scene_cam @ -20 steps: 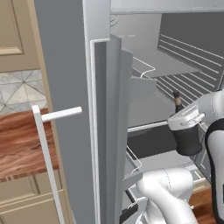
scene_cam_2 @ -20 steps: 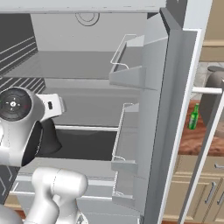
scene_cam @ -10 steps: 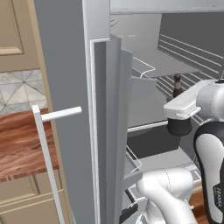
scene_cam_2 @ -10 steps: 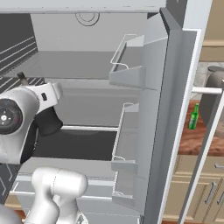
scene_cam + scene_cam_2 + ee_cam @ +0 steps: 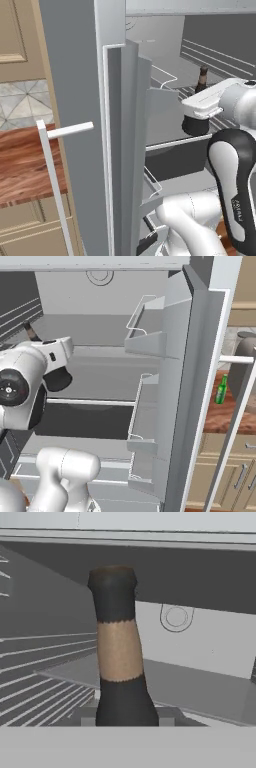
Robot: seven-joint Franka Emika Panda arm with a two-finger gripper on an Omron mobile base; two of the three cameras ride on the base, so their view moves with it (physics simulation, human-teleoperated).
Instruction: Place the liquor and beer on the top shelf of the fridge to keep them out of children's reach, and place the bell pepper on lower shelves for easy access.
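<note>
My gripper (image 5: 125, 717) is shut on the liquor (image 5: 117, 647), a squat black bottle with a brownish band on its neck. I hold it upright inside the open fridge (image 5: 200, 356). The liquor's (image 5: 196, 125) round body hangs below my white hand, clear of the shelf rim beneath it, and its neck pokes out above. The liquor (image 5: 57, 378) has its stopper about level with the top shelf (image 5: 100, 326), which lies farther back. The green beer (image 5: 221, 390) stands on the wooden counter past the right door. The bell pepper is out of view.
An open fridge door (image 5: 75, 75) with a white bar handle (image 5: 55, 190) stands close on the left. Wire-rimmed door bins (image 5: 145, 331) jut from the right door. A lower shelf (image 5: 90, 402) runs under the bottle. Beige cabinets (image 5: 230, 471) sit below the counter.
My hand has risen with the liquor in it, from near the lower shelf up toward the top shelf. The beer has not moved.
</note>
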